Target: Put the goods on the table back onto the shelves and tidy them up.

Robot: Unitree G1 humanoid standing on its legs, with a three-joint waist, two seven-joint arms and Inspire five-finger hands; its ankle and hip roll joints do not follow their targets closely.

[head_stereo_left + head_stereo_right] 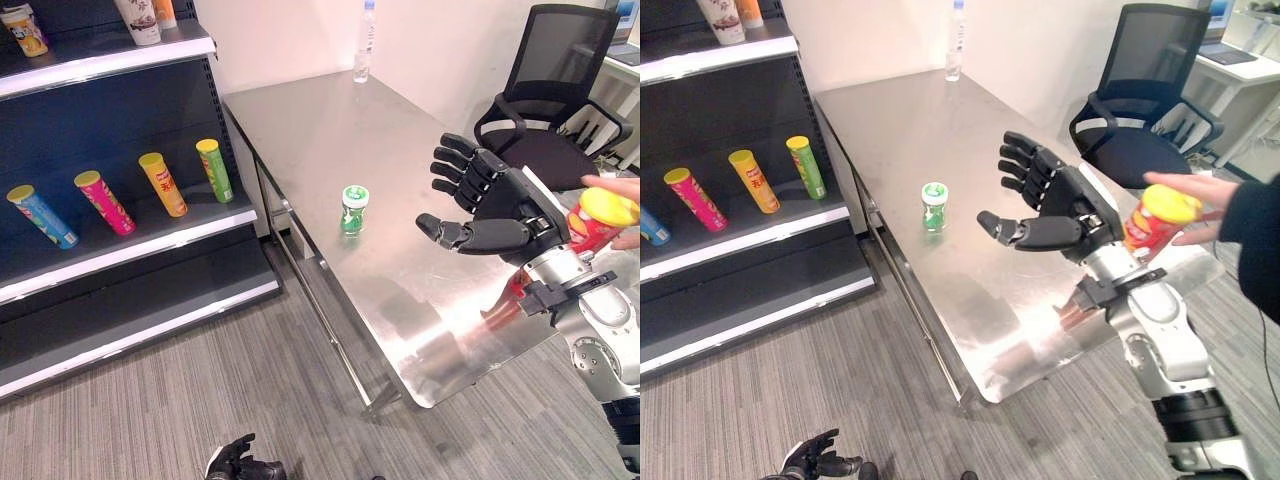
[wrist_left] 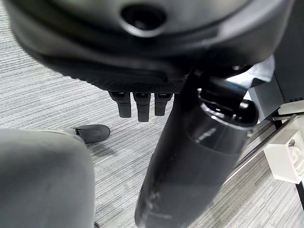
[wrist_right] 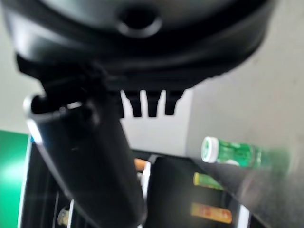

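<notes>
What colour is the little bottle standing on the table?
The bottle is green with a white cap, seen best in the left eye view.

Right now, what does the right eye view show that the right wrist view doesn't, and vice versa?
In the right eye view but not the right wrist view: a person's hand holding a red can with a yellow lid just behind the open right hand, the clear bottle at the table's far edge, the office chair, and the left hand hanging low over the carpet. Only the right wrist view shows the right hand from its own wrist. Both share the green bottle upright on the steel table and the cans standing on the shelf.
</notes>
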